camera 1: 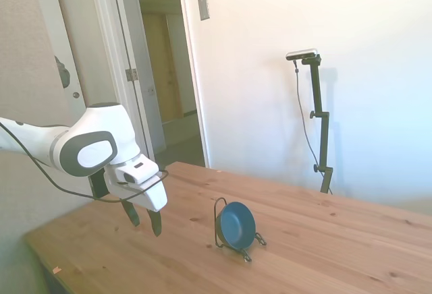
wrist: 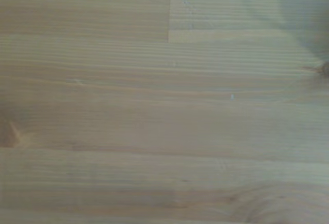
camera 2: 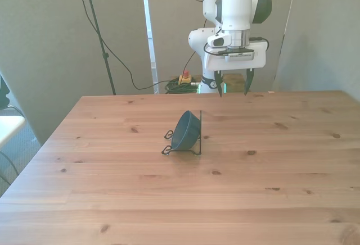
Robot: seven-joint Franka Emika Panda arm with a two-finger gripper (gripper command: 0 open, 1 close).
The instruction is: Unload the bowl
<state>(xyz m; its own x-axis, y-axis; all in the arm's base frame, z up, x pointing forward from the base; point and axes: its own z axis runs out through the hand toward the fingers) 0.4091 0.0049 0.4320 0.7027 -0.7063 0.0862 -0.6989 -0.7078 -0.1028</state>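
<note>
My jaws hang wide and empty above the bench (camera 2: pixel 281 160), well apart from the wire rack (camera 1: pixel 223 230). The bowl (camera 1: pixel 237 226) stands on edge in that rack. It looks rigid, smooth, probably slippery; I'd pinch its upper rim.

- The bowl (camera 2: pixel 186 130) stands on edge in the wire rack (camera 2: pixel 196 141), mid-counter (camera 2: pixel 270 200).
- My end effector (camera 2: pixel 232 84) hangs above the counter's far edge, behind the bowl, well apart.
</note>
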